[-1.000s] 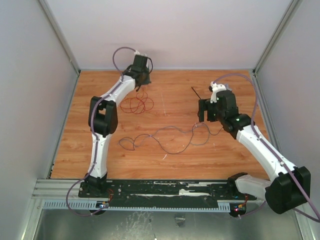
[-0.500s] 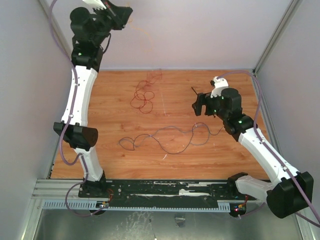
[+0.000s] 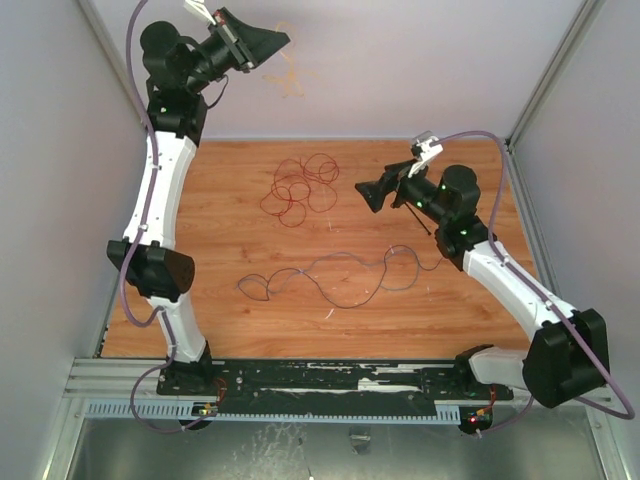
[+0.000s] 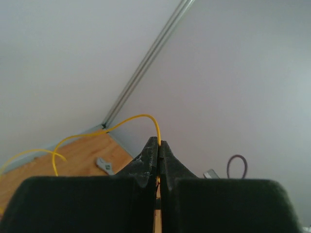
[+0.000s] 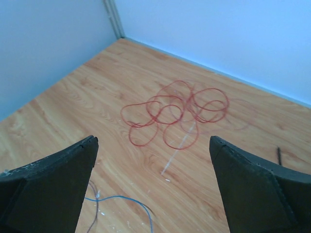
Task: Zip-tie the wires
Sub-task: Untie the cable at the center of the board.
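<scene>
The coiled wires point(image 3: 300, 188) lie on the table point(image 3: 220, 330) just ahead of the right gripper point(image 3: 368, 195). The zip tie point(image 5: 279, 155) lies on the table to that gripper's right. The long wire point(image 3: 340, 275) sprawls behind it, toward the arm bases. The left gripper point(image 4: 159, 143) hangs high above the table's far edge, a thin wire point(image 4: 121, 121) running from its tip.

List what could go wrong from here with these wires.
The left gripper pinches the yellow wire only at its fingertips; it may slip free. The red wires lie in loose loops; the open right gripper may catch only some. The long grey wire lies apart and could be left out.
</scene>
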### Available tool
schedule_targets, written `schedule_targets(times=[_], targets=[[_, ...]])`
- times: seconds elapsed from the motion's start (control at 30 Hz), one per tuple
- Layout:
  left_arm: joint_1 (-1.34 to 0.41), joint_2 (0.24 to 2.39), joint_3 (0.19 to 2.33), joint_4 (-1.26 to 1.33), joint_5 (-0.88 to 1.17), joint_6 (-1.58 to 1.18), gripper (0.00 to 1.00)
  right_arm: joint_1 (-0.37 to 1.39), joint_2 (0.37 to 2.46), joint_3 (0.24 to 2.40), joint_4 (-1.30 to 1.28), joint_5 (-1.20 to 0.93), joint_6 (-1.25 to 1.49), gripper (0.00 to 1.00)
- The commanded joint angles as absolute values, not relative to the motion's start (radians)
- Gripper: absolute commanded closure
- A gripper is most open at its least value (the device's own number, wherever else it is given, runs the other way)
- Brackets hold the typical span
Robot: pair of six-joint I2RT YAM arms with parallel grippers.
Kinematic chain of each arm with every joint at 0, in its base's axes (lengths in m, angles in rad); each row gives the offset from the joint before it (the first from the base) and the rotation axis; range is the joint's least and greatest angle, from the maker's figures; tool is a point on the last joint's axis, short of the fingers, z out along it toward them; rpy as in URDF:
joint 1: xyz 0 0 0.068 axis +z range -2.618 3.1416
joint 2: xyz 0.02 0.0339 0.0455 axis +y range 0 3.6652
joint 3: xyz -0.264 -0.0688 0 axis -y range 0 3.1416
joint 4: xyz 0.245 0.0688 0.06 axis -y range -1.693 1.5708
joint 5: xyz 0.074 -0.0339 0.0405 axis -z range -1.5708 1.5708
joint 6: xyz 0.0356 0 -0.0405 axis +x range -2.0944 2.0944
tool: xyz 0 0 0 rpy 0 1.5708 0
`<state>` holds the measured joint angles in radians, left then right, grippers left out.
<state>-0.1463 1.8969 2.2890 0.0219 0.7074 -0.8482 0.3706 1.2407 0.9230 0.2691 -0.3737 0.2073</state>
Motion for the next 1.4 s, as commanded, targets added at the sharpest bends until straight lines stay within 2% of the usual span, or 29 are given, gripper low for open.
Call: schedule_targets(times=[0.0, 0.27, 0.63, 1.0, 1.37], targets=[[-0.142, 1.802, 2.216, 0.058, 0.787, -0.889, 1.0, 0.376, 1.252, 0.979, 0.427, -0.52, 0.288, 0.01], [-0.172, 1.663, 1.977, 0.209, 0.828, -0.964, 1.0, 0.431, 1.306, 1.081, 0.493, -0.594, 0.359, 0.01], [-0.226, 1.508, 1.776, 0.306, 0.826, -1.001, 1.0, 0.503, 1.402, 1.172, 0.512, -0.661, 0.314, 0.01], [-0.277, 1.446, 1.694, 0.363, 0.809, -1.046, 1.0, 0.581, 1.478, 1.129, 0.682, -0.703, 0.256, 0.01], [-0.308, 1.387, 1.62, 0.376, 0.785, -1.043, 1.0, 0.661, 1.543, 1.14, 0.809, -0.657, 0.17, 0.01]])
